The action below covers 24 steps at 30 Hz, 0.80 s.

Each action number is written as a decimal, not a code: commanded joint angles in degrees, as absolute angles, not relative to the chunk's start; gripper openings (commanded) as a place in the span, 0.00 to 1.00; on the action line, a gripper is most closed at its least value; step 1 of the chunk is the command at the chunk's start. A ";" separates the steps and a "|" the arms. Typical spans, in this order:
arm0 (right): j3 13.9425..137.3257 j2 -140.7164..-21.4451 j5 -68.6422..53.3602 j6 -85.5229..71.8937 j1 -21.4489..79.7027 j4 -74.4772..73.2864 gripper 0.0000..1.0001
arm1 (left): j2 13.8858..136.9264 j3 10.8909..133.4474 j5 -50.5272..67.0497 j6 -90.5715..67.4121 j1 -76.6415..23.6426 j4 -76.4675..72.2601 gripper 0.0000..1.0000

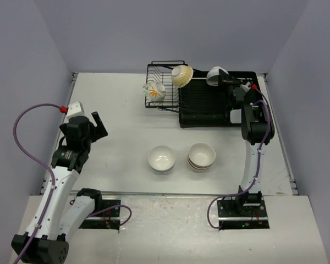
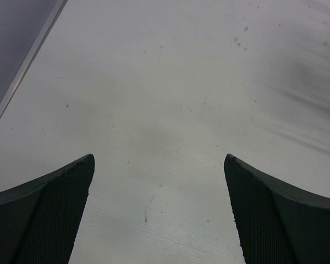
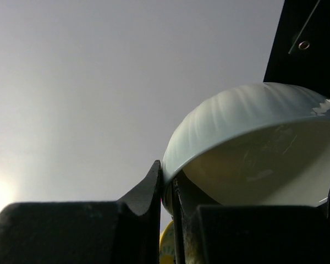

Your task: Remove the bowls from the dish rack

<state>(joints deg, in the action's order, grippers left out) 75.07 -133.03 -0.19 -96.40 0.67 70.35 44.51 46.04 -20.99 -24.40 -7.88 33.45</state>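
The black dish rack [image 1: 164, 69] with its flat drainer tray [image 1: 206, 104] stands at the back of the table. A flower-patterned bowl [image 1: 154, 91] and a cream-yellow bowl [image 1: 182, 75] lean on the rack. My right gripper [image 1: 229, 80] is shut on the rim of a white bowl [image 1: 215, 75] above the tray's far edge; the right wrist view shows that bowl [image 3: 253, 132] pinched between its fingers [image 3: 154, 192]. A white bowl [image 1: 161, 158] and a stack of tan-banded bowls [image 1: 202, 156] sit on the table. My left gripper [image 1: 98, 125] is open and empty over bare table.
Grey walls close in the table at the back and both sides. The table's metal edge strip [image 2: 27, 60] runs at the left in the left wrist view. The arm bases [image 1: 239, 209] sit at the near edge.
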 commanded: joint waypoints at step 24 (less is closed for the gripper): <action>79.72 -124.46 -7.21 -99.75 0.35 94.92 0.00 | 44.03 46.41 -20.30 -23.20 -7.47 30.76 1.00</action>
